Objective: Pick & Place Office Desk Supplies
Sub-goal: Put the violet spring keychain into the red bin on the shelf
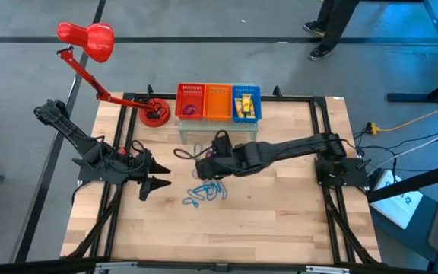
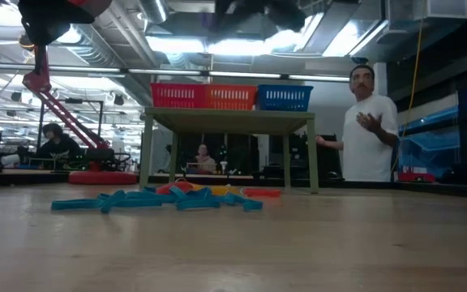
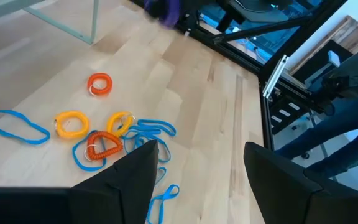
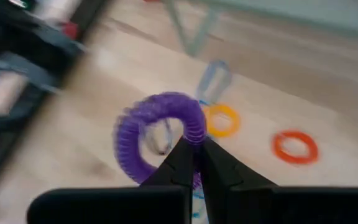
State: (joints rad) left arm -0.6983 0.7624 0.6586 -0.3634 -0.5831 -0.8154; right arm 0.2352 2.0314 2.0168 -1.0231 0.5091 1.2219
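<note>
Right claw (image 4: 194, 151), at the frame's lower centre, is clamped shut on a purple coil loop (image 4: 157, 134); the high view hides this grip. Left claw (image 1: 155, 173) stands part open, empty, left of the blue loops (image 1: 206, 192) on the bench (image 1: 280, 221).

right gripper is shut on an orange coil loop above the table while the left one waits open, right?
Not orange: the right wrist view shows the right gripper shut on a purple coil loop. An orange loop lies on the table. The left gripper does wait open.
</note>
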